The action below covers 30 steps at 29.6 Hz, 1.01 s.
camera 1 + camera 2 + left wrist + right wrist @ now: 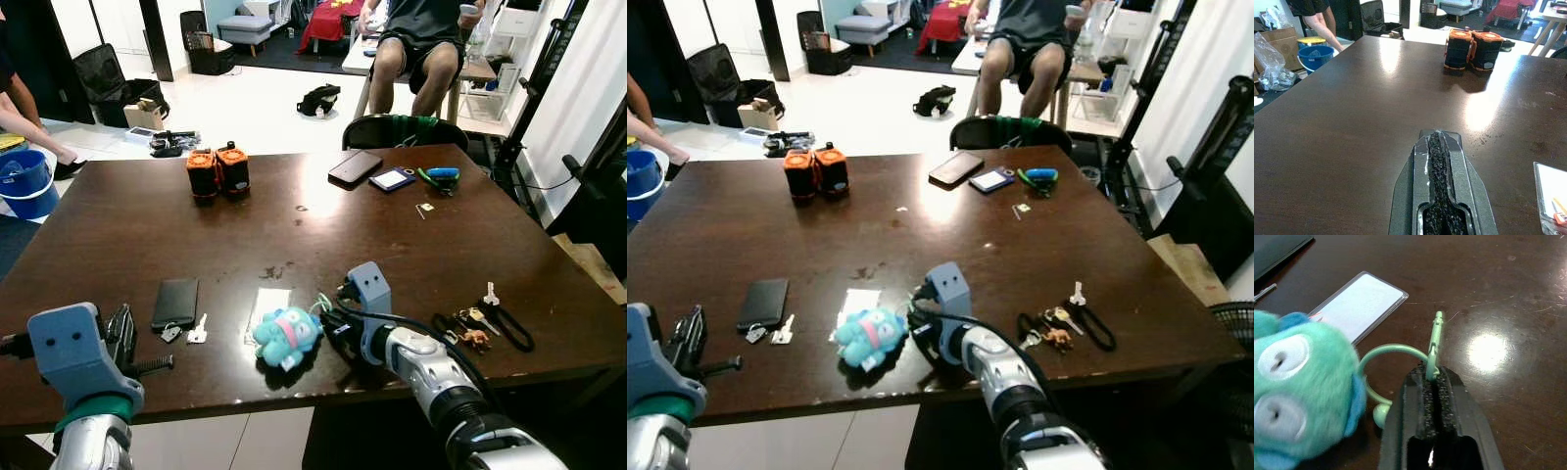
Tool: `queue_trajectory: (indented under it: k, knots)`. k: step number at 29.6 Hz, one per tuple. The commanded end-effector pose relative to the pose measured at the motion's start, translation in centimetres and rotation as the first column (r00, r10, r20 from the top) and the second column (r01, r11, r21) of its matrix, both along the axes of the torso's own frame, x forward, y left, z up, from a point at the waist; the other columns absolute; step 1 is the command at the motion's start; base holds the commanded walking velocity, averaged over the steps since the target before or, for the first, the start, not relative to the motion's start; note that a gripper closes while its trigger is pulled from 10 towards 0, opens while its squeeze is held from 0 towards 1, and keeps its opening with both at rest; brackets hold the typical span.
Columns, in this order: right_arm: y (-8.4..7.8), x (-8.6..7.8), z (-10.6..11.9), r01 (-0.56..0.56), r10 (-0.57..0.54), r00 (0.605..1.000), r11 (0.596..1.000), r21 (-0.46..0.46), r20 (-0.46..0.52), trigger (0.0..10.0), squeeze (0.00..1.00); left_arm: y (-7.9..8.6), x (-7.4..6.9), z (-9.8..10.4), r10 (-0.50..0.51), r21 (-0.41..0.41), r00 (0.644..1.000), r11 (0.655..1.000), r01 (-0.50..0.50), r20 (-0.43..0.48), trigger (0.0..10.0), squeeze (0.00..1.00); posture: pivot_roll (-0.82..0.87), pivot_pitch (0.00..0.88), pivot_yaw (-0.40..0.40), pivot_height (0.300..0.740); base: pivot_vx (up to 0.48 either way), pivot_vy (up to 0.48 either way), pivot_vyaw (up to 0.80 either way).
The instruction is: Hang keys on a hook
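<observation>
A teal plush keychain [286, 336] lies near the front edge of the dark wooden table [294, 235], with a pale green loop and clasp [1436, 345]. My right gripper [329, 319] sits just to its right, shut on the green clasp, fingertips [1425, 382] low over the tabletop. A small silver key set [196, 333] rests beside a black wallet [175, 302] to the left. A key bunch on a black strap [485, 318] lies at the front right. My left gripper [1437, 142] is shut on nothing, above the table's front left corner.
A white card [268, 302] lies behind the plush. Two orange-and-black boxes [217, 171], a phone [355, 166] and a small blue device [392, 179] sit further back. A chair [402, 130] and a seated person [416, 49] are beyond the table; a blue bucket [24, 181] stands left.
</observation>
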State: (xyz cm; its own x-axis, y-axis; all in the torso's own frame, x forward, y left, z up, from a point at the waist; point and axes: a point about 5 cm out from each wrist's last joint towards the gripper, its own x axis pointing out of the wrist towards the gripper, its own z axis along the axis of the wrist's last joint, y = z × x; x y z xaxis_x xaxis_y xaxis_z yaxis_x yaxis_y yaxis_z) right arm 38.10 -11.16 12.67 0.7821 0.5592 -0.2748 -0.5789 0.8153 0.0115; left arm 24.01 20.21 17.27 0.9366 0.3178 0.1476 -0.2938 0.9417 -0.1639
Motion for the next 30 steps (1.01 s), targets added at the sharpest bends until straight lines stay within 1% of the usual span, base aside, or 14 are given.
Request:
queue_trajectory:
  k: [1, 10, 11, 12, 13, 14, 15, 16, 19, 20, 23, 26, 28, 30]
  knots:
    - [-0.1, -0.6, -1.6, 0.002, -0.004, 0.997, 1.000, -0.019, -0.073, 0.0, 0.00, 0.2, -0.2, -0.4, 0.014, 0.003, 1.000, 1.000, -0.014, -0.013, 10.0, 0.00, 0.00, 0.073, 0.095, 0.740, 0.000, 0.000, 0.00]
    - [-0.2, -0.5, -1.3, 0.013, -0.014, 0.999, 1.000, -0.007, -0.041, 0.0, 0.00, 0.3, -0.4, -0.5, 0.020, 0.001, 1.000, 1.000, -0.020, -0.015, 10.0, 0.00, 0.00, 0.073, 0.095, 0.740, 0.000, 0.000, 0.00]
    - [-0.3, -0.3, -0.7, 0.023, -0.023, 1.000, 1.000, 0.005, 0.001, 0.0, 0.00, 0.3, -0.4, -0.5, 0.022, 0.002, 1.000, 1.000, -0.022, -0.015, 10.0, 0.00, 0.00, 0.073, 0.095, 0.740, 0.000, 0.000, 0.00]
    - [-0.1, 0.2, 0.8, 0.028, -0.035, 0.997, 0.996, 0.087, 0.075, 0.0, 0.00, 0.4, -0.5, -0.5, 0.025, 0.003, 1.000, 1.000, -0.025, -0.016, 10.0, 0.00, 0.00, 0.075, 0.102, 0.740, 0.000, 0.000, 0.00]
    - [0.0, 0.5, 2.5, 0.025, -0.047, 0.986, 0.990, 0.137, 0.160, 0.0, 0.00, 0.5, -0.6, -0.5, 0.028, 0.004, 0.999, 1.000, -0.028, -0.017, 10.0, 0.00, 0.00, 0.073, 0.102, 0.740, 0.000, 0.000, 0.00]
    - [0.0, 0.5, 2.5, 0.025, -0.047, 0.986, 0.990, 0.137, 0.160, 0.0, 0.00, 0.5, -0.6, -0.5, 0.028, 0.004, 0.999, 1.000, -0.028, -0.017, 10.0, 0.00, 0.00, 0.073, 0.102, 0.740, 0.000, 0.000, 0.00]
    - [0.0, 0.8, 4.3, 0.010, -0.051, 0.969, 0.986, 0.168, 0.243, 0.0, 0.00, 0.6, -0.7, -0.6, 0.030, 0.005, 0.999, 1.000, -0.030, -0.020, 10.0, 0.00, 0.00, 0.069, 0.101, 0.740, 0.000, 0.000, 0.00]
    - [0.0, 0.8, 4.3, 0.010, -0.051, 0.969, 0.986, 0.168, 0.243, 0.0, 0.00, 0.6, -0.7, -0.6, 0.030, 0.005, 0.999, 1.000, -0.030, -0.020, 10.0, 0.00, 0.00, 0.069, 0.101, 0.740, 0.000, 0.000, 0.00]
    - [0.1, 1.1, 7.8, -0.017, -0.060, 0.927, 0.979, 0.201, 0.369, 0.0, 0.00, 0.6, -0.7, -0.6, 0.034, 0.004, 0.999, 0.999, -0.034, -0.020, 10.0, 0.00, -0.01, 0.066, 0.099, 0.740, 0.000, 0.000, 0.00]
    - [0.1, 1.1, 7.8, -0.017, -0.060, 0.927, 0.979, 0.201, 0.369, 0.0, 0.00, 0.6, -0.7, -0.6, 0.034, 0.004, 0.999, 0.999, -0.034, -0.020, 10.0, 0.00, -0.01, 0.066, 0.099, 0.740, 0.000, 0.000, 0.00]
    - [0.2, 1.4, 10.3, -0.022, -0.062, 0.912, 0.979, 0.201, 0.405, 0.0, 0.00, 0.3, -0.5, -0.5, 0.026, -0.001, 1.000, 1.000, -0.026, -0.014, 10.0, 0.00, -0.01, 0.059, 0.098, 0.740, 0.000, 0.000, 0.00]
    - [0.2, 1.5, 10.7, -0.022, -0.059, 0.911, 0.981, 0.193, 0.408, 0.0, 0.00, 0.3, -0.4, -0.5, 0.023, -0.002, 1.000, 1.000, -0.023, -0.012, 10.0, 0.00, -0.01, 0.059, 0.098, 0.740, 0.000, 0.000, 0.00]
    - [0.3, 1.6, 11.1, -0.023, -0.058, 0.915, 0.980, 0.195, 0.400, 0.0, 0.00, 0.2, -0.4, -0.4, 0.021, -0.002, 1.000, 1.000, -0.021, -0.010, 10.0, 0.00, -0.02, 0.056, 0.099, 0.740, 0.000, 0.000, 0.00]
    - [0.5, 1.7, 10.9, -0.032, -0.027, 0.945, 0.984, 0.174, 0.327, 0.0, 0.00, 0.3, -0.3, -0.2, 0.019, -0.004, 1.000, 1.000, -0.019, -0.004, 10.0, 0.00, -0.02, 0.056, 0.099, 0.740, 0.000, 0.000, 0.00]
